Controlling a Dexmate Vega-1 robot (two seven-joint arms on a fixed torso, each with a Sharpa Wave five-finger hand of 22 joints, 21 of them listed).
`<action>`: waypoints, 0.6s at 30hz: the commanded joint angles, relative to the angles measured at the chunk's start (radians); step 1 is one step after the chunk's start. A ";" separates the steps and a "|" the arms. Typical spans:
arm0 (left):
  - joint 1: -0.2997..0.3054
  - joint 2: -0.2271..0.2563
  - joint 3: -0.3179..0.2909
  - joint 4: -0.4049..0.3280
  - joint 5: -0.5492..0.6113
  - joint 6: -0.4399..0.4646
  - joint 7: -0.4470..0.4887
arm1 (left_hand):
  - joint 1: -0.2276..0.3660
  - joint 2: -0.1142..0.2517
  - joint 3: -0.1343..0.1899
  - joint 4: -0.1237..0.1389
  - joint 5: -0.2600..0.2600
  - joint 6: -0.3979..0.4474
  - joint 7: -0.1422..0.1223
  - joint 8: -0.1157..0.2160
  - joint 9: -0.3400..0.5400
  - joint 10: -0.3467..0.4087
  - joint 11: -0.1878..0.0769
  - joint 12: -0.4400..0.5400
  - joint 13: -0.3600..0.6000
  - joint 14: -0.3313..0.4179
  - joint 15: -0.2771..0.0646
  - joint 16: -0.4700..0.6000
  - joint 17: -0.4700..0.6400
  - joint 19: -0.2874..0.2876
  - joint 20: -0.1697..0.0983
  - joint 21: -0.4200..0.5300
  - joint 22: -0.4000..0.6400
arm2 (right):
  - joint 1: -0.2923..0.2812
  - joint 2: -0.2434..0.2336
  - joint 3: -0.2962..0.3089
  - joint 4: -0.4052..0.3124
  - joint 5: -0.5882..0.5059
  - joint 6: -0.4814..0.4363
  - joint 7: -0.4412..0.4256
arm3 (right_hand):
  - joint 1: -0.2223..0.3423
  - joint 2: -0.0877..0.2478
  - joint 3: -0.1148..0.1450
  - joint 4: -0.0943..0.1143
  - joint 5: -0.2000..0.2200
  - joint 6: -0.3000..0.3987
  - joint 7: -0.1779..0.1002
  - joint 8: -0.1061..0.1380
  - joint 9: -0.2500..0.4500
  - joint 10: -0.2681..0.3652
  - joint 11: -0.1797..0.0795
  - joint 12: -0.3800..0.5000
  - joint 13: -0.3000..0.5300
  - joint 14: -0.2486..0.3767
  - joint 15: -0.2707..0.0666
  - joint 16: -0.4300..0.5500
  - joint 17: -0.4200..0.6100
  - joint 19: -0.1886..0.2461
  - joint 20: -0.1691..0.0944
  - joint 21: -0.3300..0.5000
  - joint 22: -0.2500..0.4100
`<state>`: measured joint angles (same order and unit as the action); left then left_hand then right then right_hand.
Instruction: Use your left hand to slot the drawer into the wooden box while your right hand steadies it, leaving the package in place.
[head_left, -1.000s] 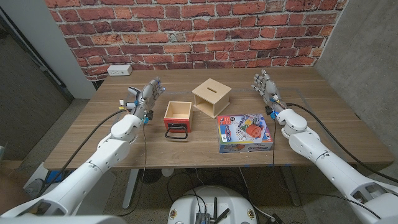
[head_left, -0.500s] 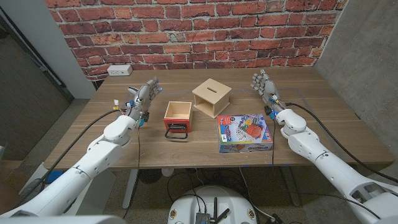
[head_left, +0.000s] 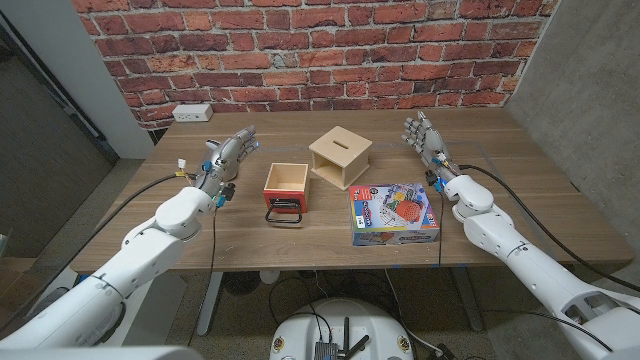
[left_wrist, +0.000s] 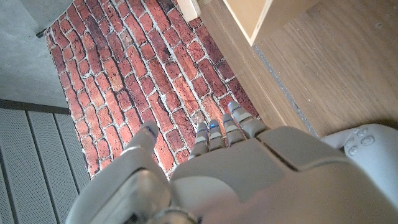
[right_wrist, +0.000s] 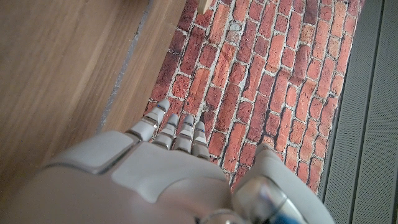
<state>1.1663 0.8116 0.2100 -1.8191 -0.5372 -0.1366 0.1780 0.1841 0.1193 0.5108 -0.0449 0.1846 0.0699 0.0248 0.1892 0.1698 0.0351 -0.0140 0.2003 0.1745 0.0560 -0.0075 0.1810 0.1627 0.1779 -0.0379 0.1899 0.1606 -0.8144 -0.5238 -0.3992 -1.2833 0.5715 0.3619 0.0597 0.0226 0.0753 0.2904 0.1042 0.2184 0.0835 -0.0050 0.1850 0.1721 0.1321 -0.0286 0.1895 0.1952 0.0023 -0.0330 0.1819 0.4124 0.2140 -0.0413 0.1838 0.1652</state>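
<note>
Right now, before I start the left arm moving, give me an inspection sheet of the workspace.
Surface: wooden table, bare grain around the items.
Job's things: open wooden drawer with a red front and black handle lies apart from the pale wooden box with a slot in its top, not yet inserted.
Clutter: colourful flat package in front of the box, apart from it.
Hands: left hand open left of the drawer, holding nothing; right hand open right of the box, holding nothing.
Cables: black cables along both forearms.
Surroundings: red brick wall; white power outlet at the table's far-left edge.
</note>
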 joint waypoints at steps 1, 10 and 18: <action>0.076 0.090 -0.058 -0.131 0.050 0.084 0.032 | 0.028 -0.003 0.008 -0.030 -0.003 0.028 -0.013 0.006 0.003 0.027 -0.010 0.009 0.002 0.020 -0.012 0.001 0.003 0.011 -0.036 -0.001 0.004 | -0.003 0.009 0.009 0.018 0.017 0.016 0.008 | 0.005 0.021 0.008 0.002 0.007 0.006 0.000 0.003 0.003 0.008 0.000 0.003 0.001 0.005 -0.044 0.009 -0.002 -0.002 -0.030 -0.001 0.001; 0.151 0.198 -0.127 -0.267 0.117 0.218 0.051 | 0.070 -0.021 0.025 -0.104 -0.010 0.090 -0.056 0.008 0.002 0.087 -0.059 0.012 0.001 0.066 -0.067 0.003 0.002 0.026 -0.040 -0.003 0.004 | 0.006 0.026 0.006 0.048 0.015 0.034 0.007 | 0.006 0.023 0.009 0.003 0.008 0.012 -0.002 0.005 0.003 0.015 0.003 0.005 -0.001 0.010 -0.045 0.010 -0.011 0.000 -0.032 0.000 0.001; 0.228 0.241 -0.191 -0.365 0.179 0.317 0.077 | 0.090 -0.032 0.030 -0.126 -0.009 0.110 -0.070 0.009 0.002 0.109 -0.073 0.012 0.001 0.088 -0.085 0.004 0.002 0.029 -0.043 -0.005 0.004 | 0.007 0.034 0.003 0.057 0.008 0.042 0.000 | 0.007 0.026 0.011 0.004 0.009 0.016 -0.003 0.006 0.003 0.017 0.003 0.006 -0.002 0.012 -0.044 0.011 -0.016 0.001 -0.032 0.001 0.001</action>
<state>1.2939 0.9701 0.1041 -2.0392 -0.4358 0.0474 0.2233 0.2620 0.0887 0.5407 -0.1637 0.1807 0.1671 -0.0430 0.1895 0.1698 0.1299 -0.0887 0.2079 0.1745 0.1328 -0.0375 0.1810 0.1629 0.1974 -0.0391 0.1899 0.1606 -0.8102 -0.5024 -0.3932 -1.2413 0.5839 0.3921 0.0666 0.0226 0.0753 0.2950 0.1088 0.2223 0.0888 -0.0103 0.1850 0.1722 0.1429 -0.0287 0.1895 0.1905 0.0058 -0.0363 0.1888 0.3949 0.2141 -0.0412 0.1838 0.1634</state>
